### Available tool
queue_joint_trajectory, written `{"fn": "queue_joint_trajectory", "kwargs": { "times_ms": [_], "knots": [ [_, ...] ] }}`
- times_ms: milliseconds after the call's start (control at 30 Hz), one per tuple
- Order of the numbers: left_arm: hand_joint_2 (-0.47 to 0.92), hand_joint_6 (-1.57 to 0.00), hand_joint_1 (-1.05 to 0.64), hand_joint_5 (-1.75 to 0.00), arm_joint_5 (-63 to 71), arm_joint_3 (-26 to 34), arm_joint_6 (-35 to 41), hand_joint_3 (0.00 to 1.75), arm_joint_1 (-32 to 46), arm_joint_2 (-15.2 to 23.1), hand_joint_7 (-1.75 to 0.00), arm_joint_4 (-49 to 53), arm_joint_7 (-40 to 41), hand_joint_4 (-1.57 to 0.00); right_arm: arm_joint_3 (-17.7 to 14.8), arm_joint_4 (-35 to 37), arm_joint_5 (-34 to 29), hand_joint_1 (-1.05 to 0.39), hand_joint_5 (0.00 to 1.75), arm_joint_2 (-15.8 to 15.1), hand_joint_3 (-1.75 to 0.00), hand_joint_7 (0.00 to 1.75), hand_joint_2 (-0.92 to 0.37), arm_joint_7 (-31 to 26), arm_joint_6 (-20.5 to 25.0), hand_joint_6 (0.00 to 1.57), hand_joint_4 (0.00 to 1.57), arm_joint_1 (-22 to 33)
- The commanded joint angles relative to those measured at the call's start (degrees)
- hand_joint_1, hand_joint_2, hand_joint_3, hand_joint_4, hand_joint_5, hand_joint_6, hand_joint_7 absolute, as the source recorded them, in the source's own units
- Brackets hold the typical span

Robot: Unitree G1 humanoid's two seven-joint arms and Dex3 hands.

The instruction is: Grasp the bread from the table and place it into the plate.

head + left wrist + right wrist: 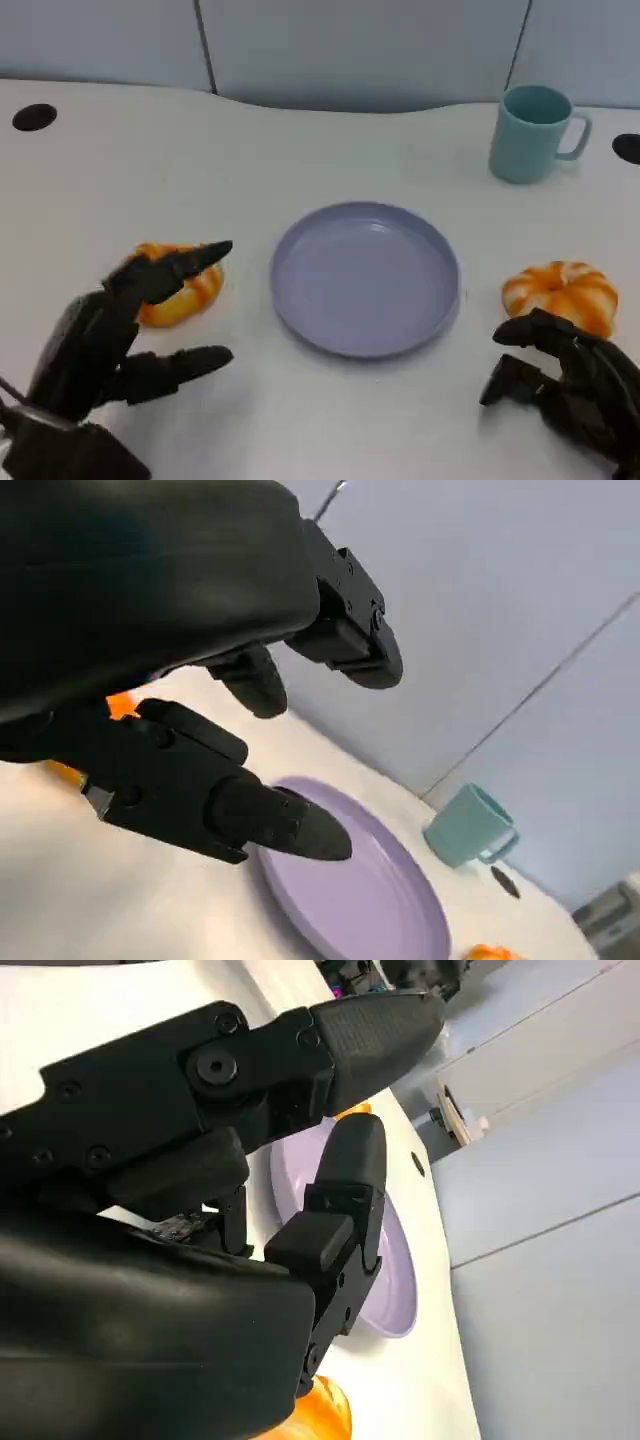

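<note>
**Bread on the bench, plate in the middle**

The bread is a round orange bun. It sits on the white bench, just left of the purple plate. It is not in the plate. The left hand is right by this bread. Its fingers are spread wide, with one reaching over the top of the bun and another in the air in front of it. I cannot tell if the top one touches the bread. The hand holds nothing.

A second orange bun sits to the right of the plate. The right hand is just below that bun, with its fingers apart and holding nothing.

A blue-green mug stands upright, far behind the plate and to its right.
</note>
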Motion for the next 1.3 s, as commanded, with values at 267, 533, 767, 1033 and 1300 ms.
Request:
{"fn": "queue_joint_trajectory", "kwargs": {
  "times_ms": [267,533,767,1033,1300],
  "knots": [
    [0.90,-0.27,-0.63,-0.41,25.74,-4.84,13.57,0.00,-1.49,10.05,0.00,-12.99,16.26,0.00,0.99,0.50,-2.02,-0.47,1.44,0.26,-0.20,1.04,-0.92,-2.00,-2.11,0.64,0.62,1.50],
    [0.89,-0.18,-0.70,-0.17,33.25,-12.64,29.49,0.00,-5.66,15.02,-0.01,-17.53,5.75,0.00,0.28,1.07,-0.35,-0.47,1.41,0.93,-0.20,0.99,-0.92,-1.07,-2.57,0.65,0.61,1.80],
    [0.87,-0.14,-0.72,-0.07,31.62,-18.04,33.37,0.00,-10.72,17.49,0.00,-12.27,2.25,0.00,-0.05,1.54,-0.22,-0.47,1.37,1.00,-0.21,0.93,-0.92,-0.46,-2.89,0.69,0.64,1.75],
    [0.88,-0.08,-0.74,-0.06,29.90,-26.07,36.37,0.00,-23.34,15.77,0.00,10.04,-0.72,0.00,0.13,0.59,-0.26,-0.48,1.35,0.92,-0.21,0.91,-0.92,-0.49,-2.94,0.70,0.65,2.39],
    [0.90,-0.07,-0.72,0.00,27.87,-32.40,38.69,0.00,-35.09,11.96,-0.01,29.03,0.16,0.00,-0.52,0.73,0.59,-0.45,1.37,0.86,-0.21,0.90,-0.92,0.72,-2.72,0.70,0.64,2.56]
  ]
}}
